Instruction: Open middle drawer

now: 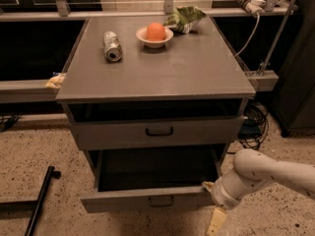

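Note:
The middle drawer (123, 199) is the lower of the two grey fronts that show. It is pulled well out, and its dark inside (157, 168) is exposed. Its small black loop handle (161, 201) sits at the centre of the front. My gripper (212, 204), on the end of the white arm (266, 171), is at the right end of that drawer front, touching its corner and well right of the handle. The top drawer (157, 132) above stands only slightly out. The bottom drawer is hidden.
On the cabinet top (162, 68) lie a can (112, 45) on its side, a bowl (154, 37) holding an orange fruit, and a green bag (184, 18). Cables (253, 127) hang at the right. A black bar (39, 200) lies on the floor at the left.

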You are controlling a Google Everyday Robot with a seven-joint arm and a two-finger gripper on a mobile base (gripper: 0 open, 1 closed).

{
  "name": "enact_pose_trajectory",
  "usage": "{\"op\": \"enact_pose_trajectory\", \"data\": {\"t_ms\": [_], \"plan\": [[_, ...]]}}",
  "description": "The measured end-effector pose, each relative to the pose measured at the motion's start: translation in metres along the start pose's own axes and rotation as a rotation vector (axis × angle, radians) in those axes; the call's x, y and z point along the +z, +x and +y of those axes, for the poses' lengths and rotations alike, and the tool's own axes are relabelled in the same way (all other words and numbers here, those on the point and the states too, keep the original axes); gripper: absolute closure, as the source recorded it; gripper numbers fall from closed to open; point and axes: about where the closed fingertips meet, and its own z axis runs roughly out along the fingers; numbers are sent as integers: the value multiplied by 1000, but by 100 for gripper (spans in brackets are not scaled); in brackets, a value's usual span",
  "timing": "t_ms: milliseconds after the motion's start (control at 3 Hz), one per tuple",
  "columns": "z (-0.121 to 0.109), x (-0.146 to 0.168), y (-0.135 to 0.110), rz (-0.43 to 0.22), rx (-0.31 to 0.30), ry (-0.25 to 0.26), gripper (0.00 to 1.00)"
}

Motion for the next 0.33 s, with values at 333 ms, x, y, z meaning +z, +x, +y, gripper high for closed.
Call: {"op": "enact_pose_trajectory", "data": {"t_ms": [333], "plan": [[6,-1,1,-7,12,-13,0]]}}
